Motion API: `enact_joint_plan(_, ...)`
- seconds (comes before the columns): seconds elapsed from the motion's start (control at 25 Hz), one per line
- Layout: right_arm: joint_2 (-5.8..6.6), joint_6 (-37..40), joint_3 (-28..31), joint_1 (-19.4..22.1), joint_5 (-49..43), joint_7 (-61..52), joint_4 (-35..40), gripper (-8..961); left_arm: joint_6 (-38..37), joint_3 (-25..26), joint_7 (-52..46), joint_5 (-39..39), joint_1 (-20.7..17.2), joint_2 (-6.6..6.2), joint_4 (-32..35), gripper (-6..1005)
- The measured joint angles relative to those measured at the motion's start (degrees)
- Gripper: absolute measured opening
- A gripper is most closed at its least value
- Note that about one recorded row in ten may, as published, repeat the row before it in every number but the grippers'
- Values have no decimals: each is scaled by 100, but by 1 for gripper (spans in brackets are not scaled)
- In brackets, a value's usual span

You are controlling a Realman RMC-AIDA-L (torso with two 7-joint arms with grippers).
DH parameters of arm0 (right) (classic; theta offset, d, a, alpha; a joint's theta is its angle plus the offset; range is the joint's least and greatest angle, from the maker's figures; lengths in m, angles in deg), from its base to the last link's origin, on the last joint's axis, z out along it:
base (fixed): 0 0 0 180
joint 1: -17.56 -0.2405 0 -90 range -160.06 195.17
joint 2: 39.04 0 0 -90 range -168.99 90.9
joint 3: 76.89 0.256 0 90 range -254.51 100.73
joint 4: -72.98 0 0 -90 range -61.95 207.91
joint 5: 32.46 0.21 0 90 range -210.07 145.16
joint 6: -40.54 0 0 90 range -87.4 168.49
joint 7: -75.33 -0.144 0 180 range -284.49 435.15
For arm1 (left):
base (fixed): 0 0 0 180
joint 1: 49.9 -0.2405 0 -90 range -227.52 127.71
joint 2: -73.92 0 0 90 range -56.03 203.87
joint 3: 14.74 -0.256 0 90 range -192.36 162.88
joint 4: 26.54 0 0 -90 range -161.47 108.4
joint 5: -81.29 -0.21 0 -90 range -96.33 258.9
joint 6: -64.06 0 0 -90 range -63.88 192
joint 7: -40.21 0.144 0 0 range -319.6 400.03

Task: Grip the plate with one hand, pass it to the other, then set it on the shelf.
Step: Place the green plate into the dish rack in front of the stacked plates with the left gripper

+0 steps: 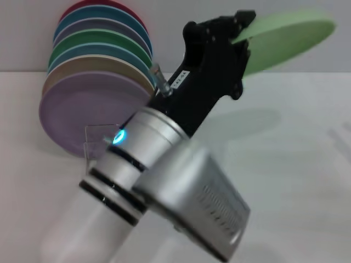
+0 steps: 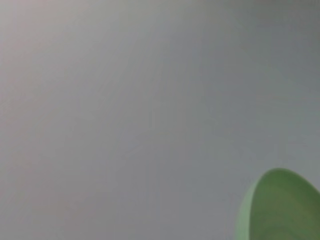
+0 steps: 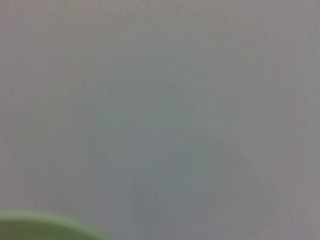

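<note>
Above the table (image 1: 296, 164), right of the rack of 7 or so plates: left gripper (image 1: 241, 34) clamped on the pale green plate (image 1: 285, 41), held aloft; handover step done, right gripper unseen.

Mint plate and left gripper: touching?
Touching. In the head view the left gripper is clamped on the near edge of the mint plate, which hangs tilted in the air above the table, held by nothing else visible.
</note>
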Motion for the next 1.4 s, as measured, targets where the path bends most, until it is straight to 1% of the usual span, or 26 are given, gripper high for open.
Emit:
enact_joint_plan(0.04,2,-17,3,-2,0,1,3,591,-855,-113,-760,-512,11,-3,341,75)
enact_joint_plan(0.08,2,-17,3,-2,0,1,3,590,-855,-113,-760,-512,11,-3,341,75)
enact_joint_plan(0.12,3,-20,5,2,-3,2,4,590,-1538,-54,-1828,-979,-13,-40,648,75)
enact_joint_plan(0.16,4,-15,6,4,-5,2,5,590,-1828,16,-2362,-1258,-33,-75,831,75)
enact_joint_plan(0.2,4,-15,6,4,-5,2,5,590,-1828,16,-2362,-1258,-33,-75,831,75)
enact_joint_plan(0.24,5,-10,-2,5,-7,3,6,590,-2328,211,-3406,-1838,-59,-159,1193,75)
enact_joint_plan(0.28,5,-10,-2,5,-7,3,6,589,-2328,211,-3406,-1838,-59,-159,1193,76)
enact_joint_plan(0.36,5,-10,-24,1,-19,4,7,589,-2753,473,-4527,-2335,-67,-259,1537,76)
enact_joint_plan(0.4,6,-9,-32,-7,-36,3,9,589,-2966,621,-5112,-2537,-61,-325,1713,76)
enact_joint_plan(0.44,6,-11,-49,-26,-74,-1,15,590,-3443,828,-6130,-2703,69,-554,2167,76)
enact_joint_plan(0.48,6,-11,-49,-26,-74,-1,15,590,-3443,828,-6130,-2703,69,-554,2167,76)
enact_joint_plan(0.52,6,-23,-61,-37,-92,-16,27,591,-4073,912,-6837,-2711,308,-782,2800,77)
enact_joint_plan(0.56,6,-23,-61,-37,-92,-16,27,591,-4073,912,-6837,-2711,308,-782,2800,77)
enact_joint_plan(0.6,6,-28,-62,-38,-101,-20,35,592,-4429,929,-7119,-2715,442,-871,3143,77)
enact_joint_plan(0.64,6,-45,-65,-40,-118,-28,44,592,-5280,935,-7546,-2722,827,-1014,4152,77)
enact_joint_plan(0.68,6,-45,-65,-40,-118,-28,44,592,-5280,935,-7546,-2722,827,-1014,4152,77)
enact_joint_plan(0.72,6,-67,-84,-45,-125,-40,47,592,-5741,934,-7705,-2723,1049,-1060,4757,77)
enact_joint_plan(0.76,6,-67,-84,-45,-125,-40,47,592,-6122,934,-7782,-2725,1246,-1052,5279,77)
enact_joint_plan(0.8,6,-77,-101,-47,-126,-46,50,591,-6496,952,-7833,-2716,1455,-1014,5876,78)
enact_joint_plan(0.84,5,-96,-123,-50,-126,-58,55,591,-7055,1007,-7897,-2720,1817,-891,6910,78)
enact_joint_plan(0.88,5,-96,-123,-50,-126,-58,55,591,-7055,1007,-7897,-2720,1817,-891,6910,78)
enact_joint_plan(0.92,3,-113,-126,-58,-126,-62,64,591,-7371,1076,-7979,-2719,2069,-785,7696,78)
enact_joint_plan(0.96,1,-136,-126,-65,-126,-63,74,591,-7371,1076,-7979,-2719,2069,-785,7696,78)
enact_joint_plan(1.08,-2,-197,-126,-89,-126,-80,97,591,-7413,1108,-8040,-2717,2137,-765,8040,79)
enact_joint_plan(1.32,-9,-239,-125,-134,-126,-149,107,590,-7418,1102,-8076,-2715,2094,-859,8145,80)
enact_joint_plan(1.4,-11,-252,-125,-150,-126,-151,114,590,-7419,1095,-8077,-2715,2091,-862,8183,80)
